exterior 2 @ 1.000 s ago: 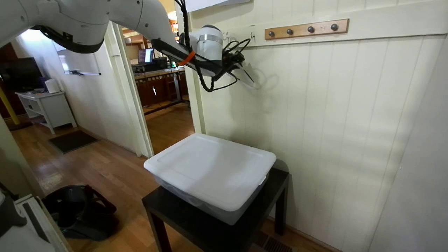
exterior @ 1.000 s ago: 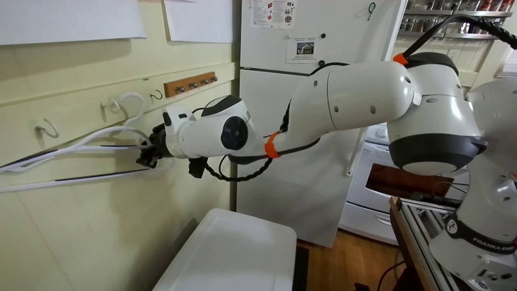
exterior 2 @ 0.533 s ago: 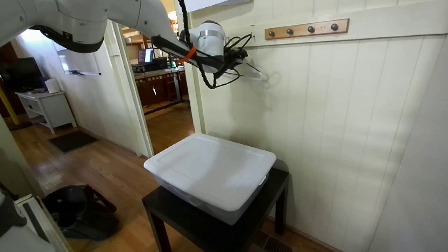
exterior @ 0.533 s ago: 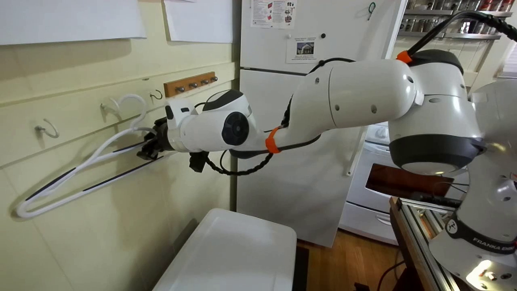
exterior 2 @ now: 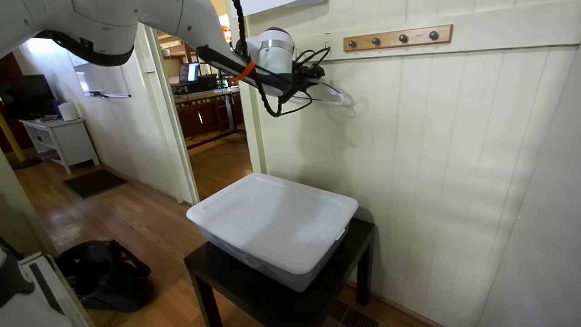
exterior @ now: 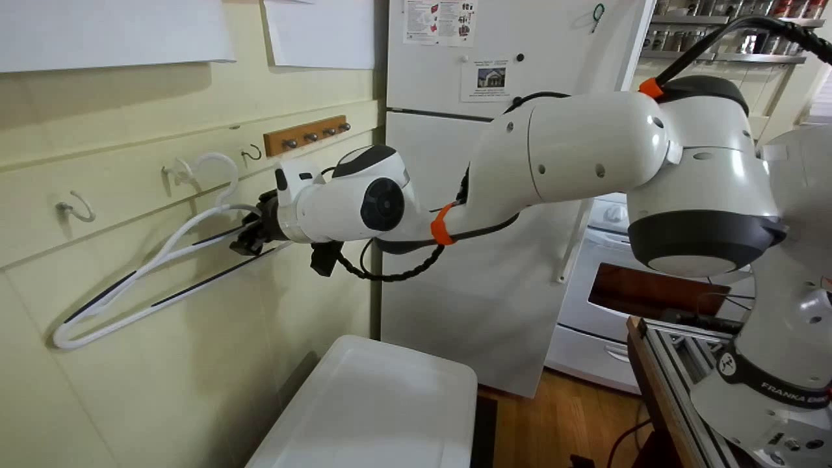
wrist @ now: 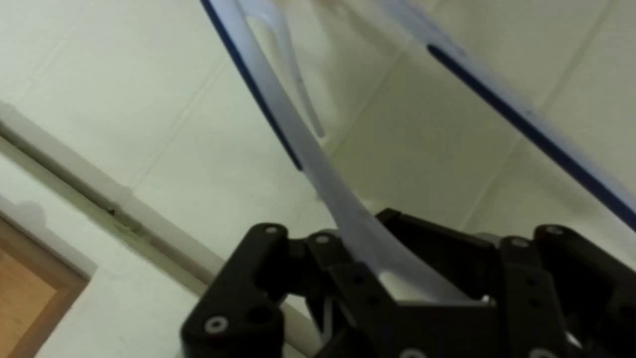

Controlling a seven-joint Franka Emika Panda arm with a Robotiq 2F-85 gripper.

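My gripper (exterior: 247, 239) is beside the cream wall, with its jaws closed around the upper part of a white hanger (exterior: 117, 324). Dark strips line the hanger's bars. Seen from the wrist, the hanger (wrist: 329, 186) runs from the upper left down between the black fingers (wrist: 437, 243) toward the palm. Its hook loop (exterior: 231, 170) rises above the gripper, close to a wall hook (exterior: 179, 171); whether the two touch I cannot tell. In an exterior view, only one end of the hanger (exterior 2: 339, 101) shows past my gripper (exterior 2: 314, 75). The left fingertip is hidden behind the hanger.
Metal hooks (exterior: 79, 208) and a wooden peg rail (exterior 2: 397, 37) are fixed to the wall. Below the arm, a lidded white bin (exterior 2: 272, 218) stands on a black table (exterior 2: 254, 288). A white fridge (exterior: 442, 292) stands at the wall's far end.
The hanger's lower end has swung right, from beyond the frame's left edge to fully in view. My gripper has risen slightly and shifted a little along the wall toward the peg rail, the hanger moving along with it.
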